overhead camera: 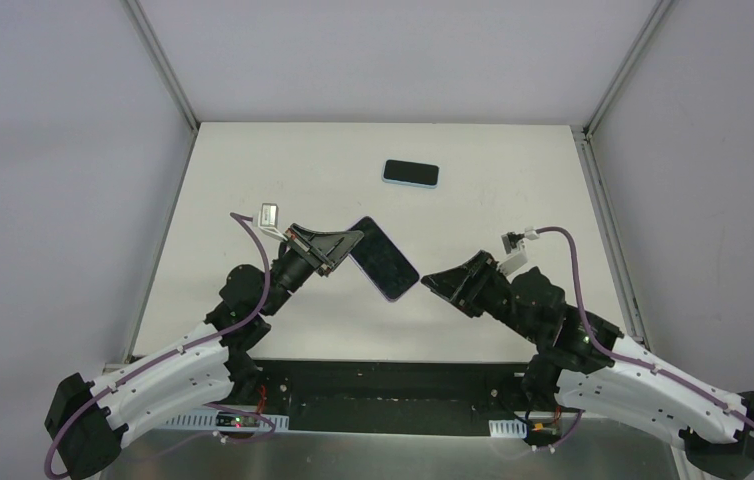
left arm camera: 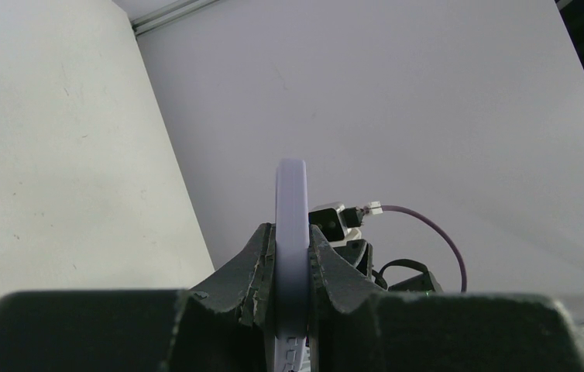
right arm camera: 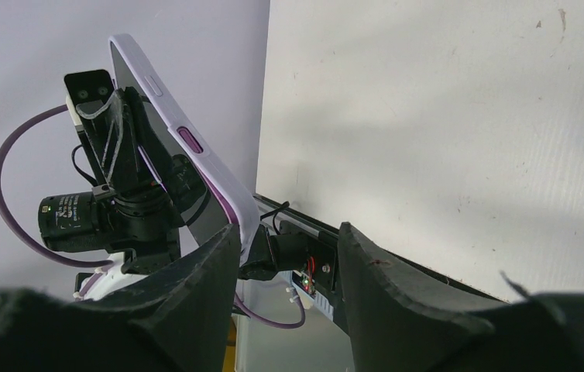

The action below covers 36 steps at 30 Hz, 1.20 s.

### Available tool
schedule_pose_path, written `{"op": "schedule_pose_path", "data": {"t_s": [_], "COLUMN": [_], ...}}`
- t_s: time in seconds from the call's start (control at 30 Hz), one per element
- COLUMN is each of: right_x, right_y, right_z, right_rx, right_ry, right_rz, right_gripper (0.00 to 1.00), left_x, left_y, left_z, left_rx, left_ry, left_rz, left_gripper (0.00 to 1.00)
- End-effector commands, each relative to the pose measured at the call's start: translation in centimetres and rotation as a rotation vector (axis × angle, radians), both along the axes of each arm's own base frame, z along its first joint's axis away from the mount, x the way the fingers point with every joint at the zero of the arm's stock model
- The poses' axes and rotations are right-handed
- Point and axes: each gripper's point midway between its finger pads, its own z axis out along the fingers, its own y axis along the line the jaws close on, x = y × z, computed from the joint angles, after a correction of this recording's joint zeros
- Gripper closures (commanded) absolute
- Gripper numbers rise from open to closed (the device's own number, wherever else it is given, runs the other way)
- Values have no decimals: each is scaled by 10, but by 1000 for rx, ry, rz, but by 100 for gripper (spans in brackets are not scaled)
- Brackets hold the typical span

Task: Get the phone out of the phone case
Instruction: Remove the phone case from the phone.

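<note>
Over white table [overhead camera: 253, 170], my left gripper [overhead camera: 351, 245] clamps lilac-cased black phone [overhead camera: 388, 262]; my right gripper [overhead camera: 431, 280], jaws apart, should pinch the case corner squarely.

Your two arms match. Your left arm [overhead camera: 168, 375] and right arm [overhead camera: 653, 385]: white lower links, rows of small dark holes, black joints. Your left gripper [overhead camera: 353, 240] and right gripper [overhead camera: 427, 281]: black wedge-shaped fingers, rough-cut edges. Purple cable [overhead camera: 265, 262] loops off each wrist into white plug [overhead camera: 515, 240]. Tiny green and red lights [overhead camera: 241, 422] at bases.
</note>
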Motion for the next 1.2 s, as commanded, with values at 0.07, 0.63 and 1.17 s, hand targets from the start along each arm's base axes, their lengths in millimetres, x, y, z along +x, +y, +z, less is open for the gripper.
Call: {"op": "schedule_pose_path", "data": {"t_s": [0.07, 0.63, 1.17], "right_x": [1, 4, 13], "right_y": [6, 11, 9], "right_z": [6, -5, -24], "right_rx": [29, -1, -51], "right_ry": [-7, 21, 36], "right_rz": [11, 5, -29], "right_gripper": [49, 52, 53], "left_x": [-13, -19, -21], "left_y": [12, 13, 14], "left_z": [64, 72, 76], "left_rx": [-159, -179, -190], "left_ry": [-124, -133, -138], "left_rz": [-14, -34, -42], "left_gripper": [100, 100, 100]}}
